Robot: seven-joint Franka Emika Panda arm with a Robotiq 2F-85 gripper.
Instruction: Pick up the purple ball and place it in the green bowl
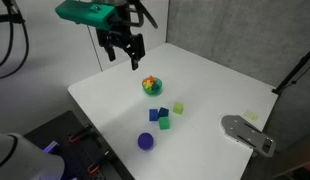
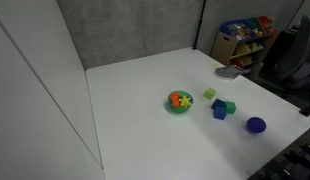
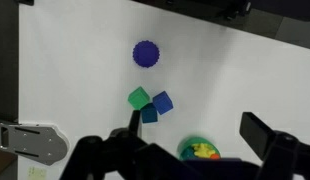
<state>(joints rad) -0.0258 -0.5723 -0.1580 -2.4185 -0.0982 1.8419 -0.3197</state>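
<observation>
The purple ball (image 1: 146, 141) lies on the white table near its front edge; it also shows in an exterior view (image 2: 256, 125) and at the top of the wrist view (image 3: 146, 53). The green bowl (image 1: 152, 86) with red-orange and yellow toys in it sits mid-table, seen in another exterior view (image 2: 178, 101) and low in the wrist view (image 3: 200, 150). My gripper (image 1: 125, 52) hangs open and empty high above the table, far from the ball; its fingers frame the wrist view (image 3: 195, 130).
A green cube (image 1: 165, 123), a blue cube (image 1: 179, 106) and a darker blue cube (image 1: 155, 114) cluster between bowl and ball. A grey flat tool (image 1: 247, 134) lies near the table's edge. Shelves with colourful items (image 2: 245, 40) stand beyond the table.
</observation>
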